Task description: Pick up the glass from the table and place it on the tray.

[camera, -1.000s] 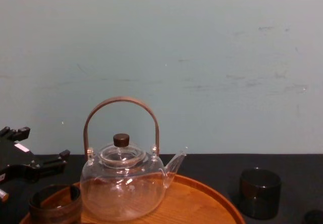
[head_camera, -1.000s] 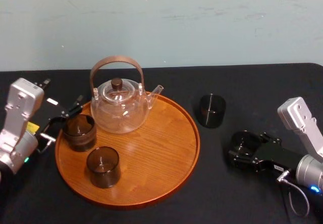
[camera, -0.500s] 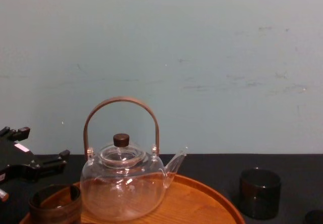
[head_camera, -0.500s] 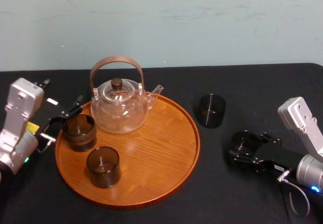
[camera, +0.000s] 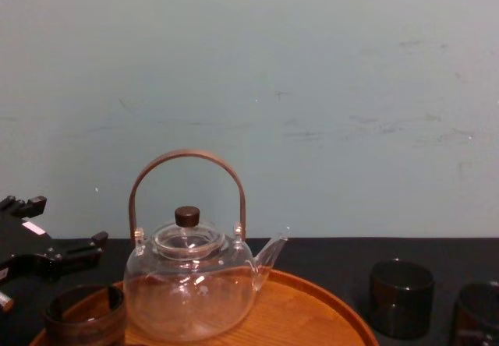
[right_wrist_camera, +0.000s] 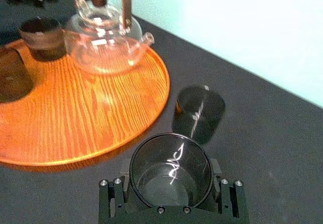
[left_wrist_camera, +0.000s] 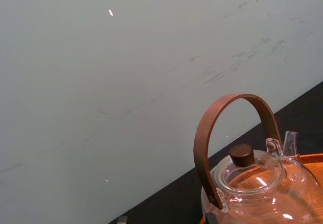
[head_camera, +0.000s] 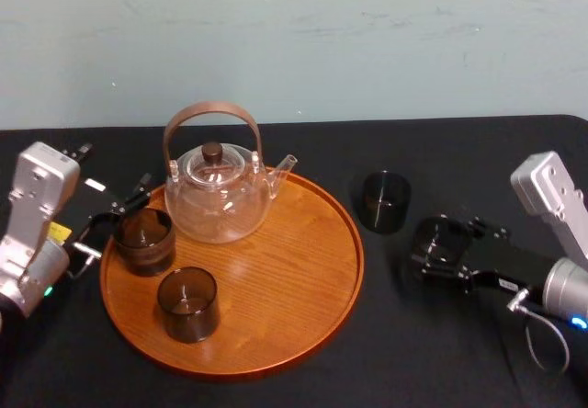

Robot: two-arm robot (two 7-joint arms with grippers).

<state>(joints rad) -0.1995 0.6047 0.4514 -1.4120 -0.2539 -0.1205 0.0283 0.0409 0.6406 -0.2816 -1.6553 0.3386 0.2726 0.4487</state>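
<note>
Though dark overhead, glass see-through in right pincer, wrist view.

Left of centre in my head view I see a clear teapot with an arched brown handle. One brown cup sits at its lower left, another below that. A pale wall spans the top.

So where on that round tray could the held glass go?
The round orange wooden tray's right half is bare, from clear glass teapot to near rim. Left is crowded: two brown cups, left gripper beside them. The right gripper, holding the smoky glass, must pass another dark tumbler.
</note>
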